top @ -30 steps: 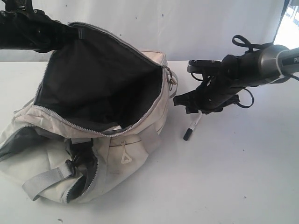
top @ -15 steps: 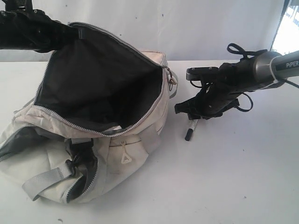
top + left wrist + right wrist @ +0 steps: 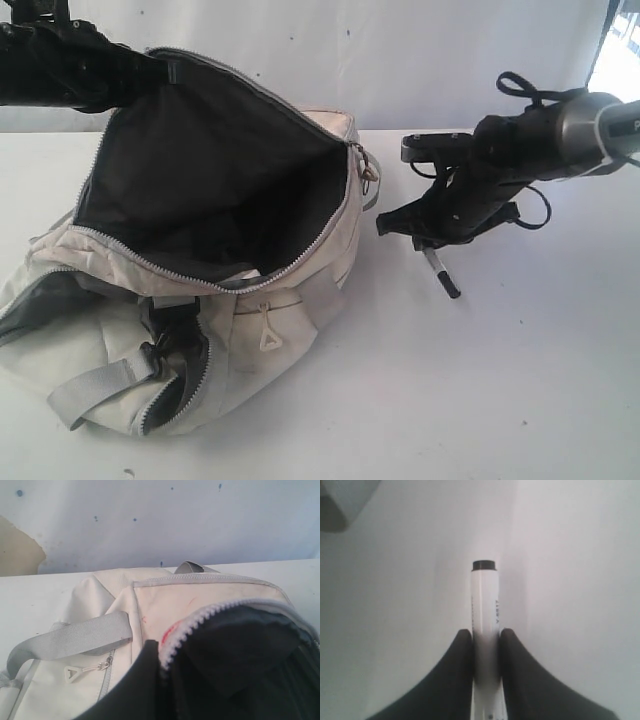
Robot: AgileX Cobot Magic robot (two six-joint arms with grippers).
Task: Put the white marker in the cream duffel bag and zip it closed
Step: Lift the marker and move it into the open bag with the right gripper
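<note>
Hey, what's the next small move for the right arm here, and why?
Probably lift the marker and carry it toward the bag. The right gripper pinches its barrel on both sides, and the bag's main zipper is wide open beside it.

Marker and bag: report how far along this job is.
Done: the bag lies unzipped, its mouth held open by the left claw. In hand: the right claw is clamped on the marker, outside the bag. Left: carry the marker into the opening, release it, then zip the bag closed.
</note>
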